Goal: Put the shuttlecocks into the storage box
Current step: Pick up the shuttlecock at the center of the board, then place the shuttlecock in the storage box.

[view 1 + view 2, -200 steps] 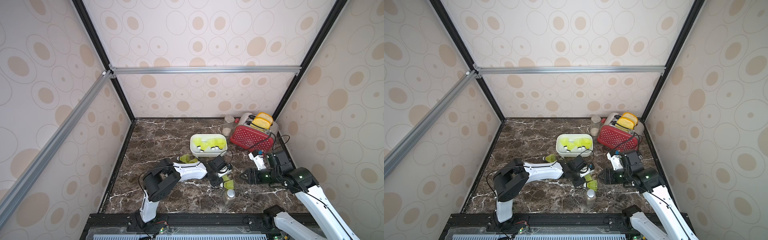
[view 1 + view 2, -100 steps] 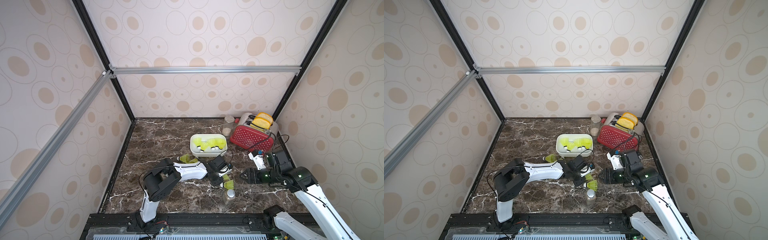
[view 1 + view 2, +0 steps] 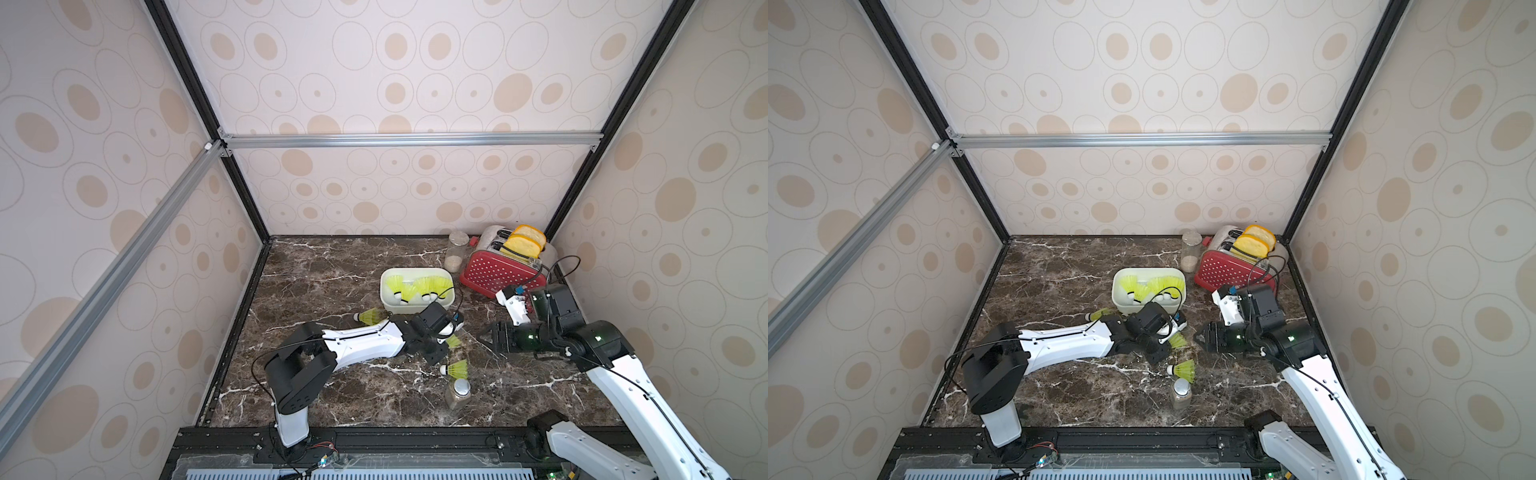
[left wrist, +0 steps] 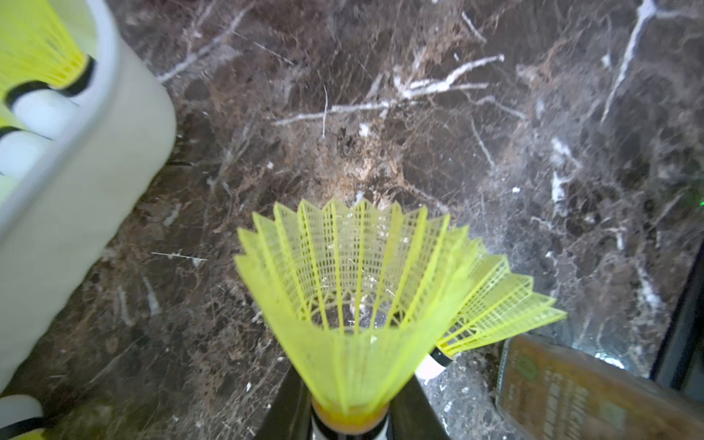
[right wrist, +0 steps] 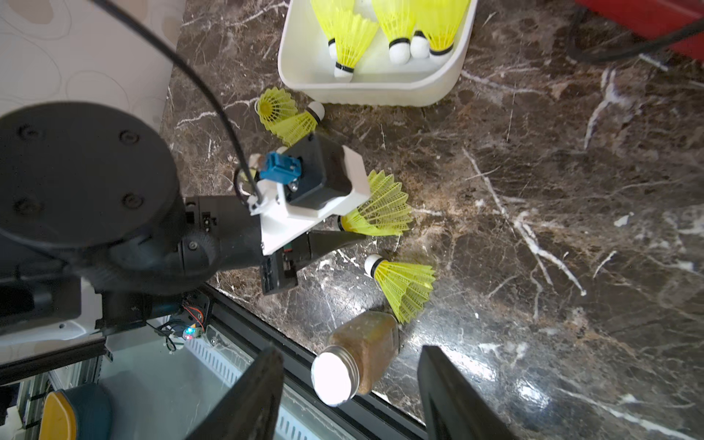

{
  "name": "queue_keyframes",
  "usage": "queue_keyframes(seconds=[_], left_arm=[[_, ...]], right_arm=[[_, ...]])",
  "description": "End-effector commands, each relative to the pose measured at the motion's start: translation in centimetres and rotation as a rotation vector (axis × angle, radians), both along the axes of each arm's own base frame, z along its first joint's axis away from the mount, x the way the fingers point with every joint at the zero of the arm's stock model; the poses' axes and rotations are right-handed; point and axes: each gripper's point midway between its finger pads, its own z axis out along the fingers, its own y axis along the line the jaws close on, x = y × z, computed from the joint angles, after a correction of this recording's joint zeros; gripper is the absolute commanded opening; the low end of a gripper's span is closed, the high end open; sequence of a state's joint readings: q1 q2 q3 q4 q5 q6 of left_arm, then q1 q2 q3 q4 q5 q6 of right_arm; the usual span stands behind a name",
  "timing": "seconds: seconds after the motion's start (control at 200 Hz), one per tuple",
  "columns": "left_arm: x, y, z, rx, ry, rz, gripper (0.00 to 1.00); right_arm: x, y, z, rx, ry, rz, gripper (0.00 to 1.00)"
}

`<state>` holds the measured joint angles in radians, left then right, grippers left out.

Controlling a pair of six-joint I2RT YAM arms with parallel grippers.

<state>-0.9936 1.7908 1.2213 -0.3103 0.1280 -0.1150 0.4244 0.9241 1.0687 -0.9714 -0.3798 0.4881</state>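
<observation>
The neon yellow-green shuttlecock (image 4: pixel 350 304) sits cork-first between the narrowed jaws of the left end effector (image 4: pixel 348 417). Its mesh skirt flares straight out along the end effector's own line, low over the table (image 4: pixel 495 133). The storage box (image 3: pixel 401 308), already holding about four others, stands just beside that end effector, toward the back wall, so the left arm is the nearer. The right end effector (image 3: pixel 484 337) hangs wide and empty. Three more lie loose on the table.

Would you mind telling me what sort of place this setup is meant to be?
Probably a lab robot cell dressed as a kitchen counter: a marble-look tabletop, a red toaster holding bread, patterned wall panels on an aluminium frame, plus a left arm and right arm.
</observation>
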Motion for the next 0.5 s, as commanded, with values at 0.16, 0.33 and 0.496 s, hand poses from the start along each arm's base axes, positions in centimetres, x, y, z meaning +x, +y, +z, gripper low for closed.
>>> queue_keyframes(seconds=[0.16,0.33,0.496], left_arm=[[4.5,1.5,6.6,-0.131,0.017,0.181,0.19],[7.1,2.6,9.9,-0.183,0.019,0.250,0.19],[10.5,4.2,12.0,-0.284,0.069,0.393,0.19]], right_arm=[[4.4,0.9,3.8,0.025,-0.109,-0.001,0.62],[6.2,1.2,4.5,0.038,-0.113,-0.016,0.62],[7.5,1.3,4.9,0.058,-0.114,-0.038,0.62]])
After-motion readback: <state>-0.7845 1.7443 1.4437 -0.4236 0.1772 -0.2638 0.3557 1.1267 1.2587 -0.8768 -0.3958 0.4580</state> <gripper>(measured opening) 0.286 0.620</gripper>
